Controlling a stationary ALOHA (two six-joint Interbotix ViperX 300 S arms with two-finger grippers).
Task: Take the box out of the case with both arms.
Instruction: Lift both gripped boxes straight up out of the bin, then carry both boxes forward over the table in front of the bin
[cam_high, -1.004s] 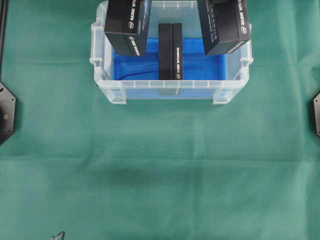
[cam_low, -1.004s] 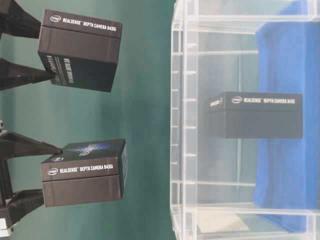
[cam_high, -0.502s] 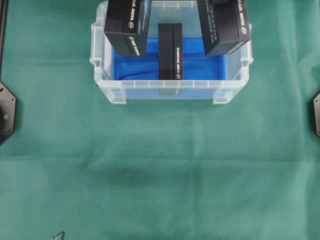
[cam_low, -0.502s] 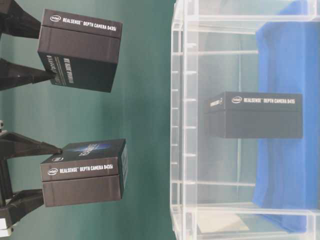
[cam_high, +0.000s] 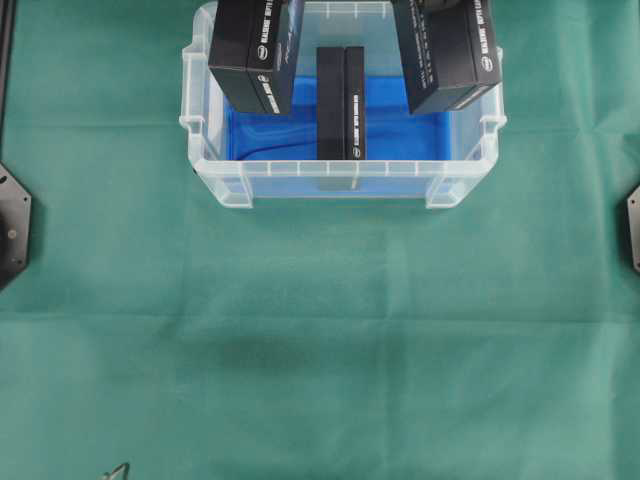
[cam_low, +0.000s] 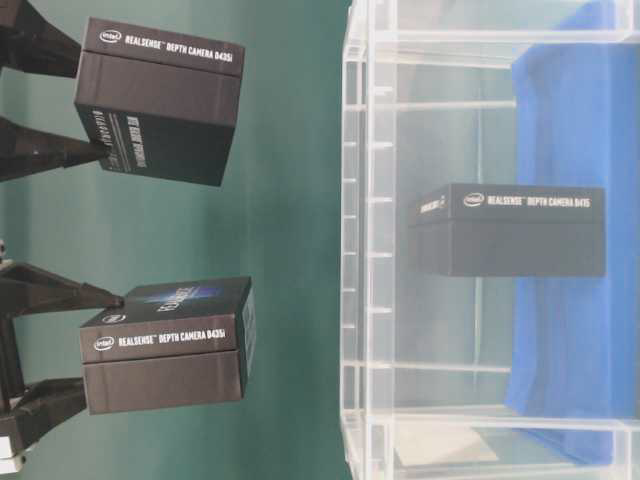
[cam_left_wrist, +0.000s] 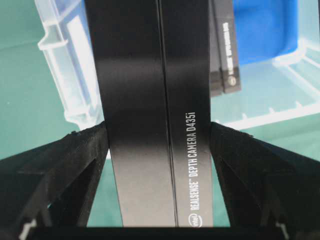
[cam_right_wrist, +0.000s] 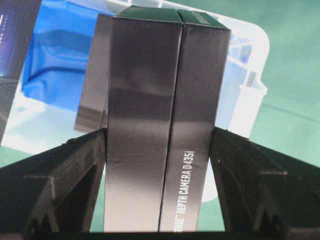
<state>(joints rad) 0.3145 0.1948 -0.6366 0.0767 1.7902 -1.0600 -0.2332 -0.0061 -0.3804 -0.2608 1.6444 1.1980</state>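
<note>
The left gripper (cam_left_wrist: 160, 150) holds a black box (cam_left_wrist: 150, 125), its jaws set wide against both sides. The right gripper (cam_right_wrist: 157, 155) clamps another box (cam_right_wrist: 160, 120) the same way. Both boxes hang above the case (cam_high: 340, 180). Only the overhead and table-level views show clearly a third box (cam_high: 341, 100) standing inside it, on the blue sheet (cam_high: 400, 125).

One box (cam_high: 341, 100) stands in the case (cam_high: 340, 180), between two lifted boxes (cam_high: 255, 50).

- Three black rectangular cardboard boxes: left (cam_high: 254, 50), middle (cam_high: 341, 100), right (cam_high: 446, 50)
- One clear plastic tub (cam_high: 340, 180)
- One blue lining sheet (cam_high: 400, 125)
- One green table cloth (cam_high: 320, 340)
</note>
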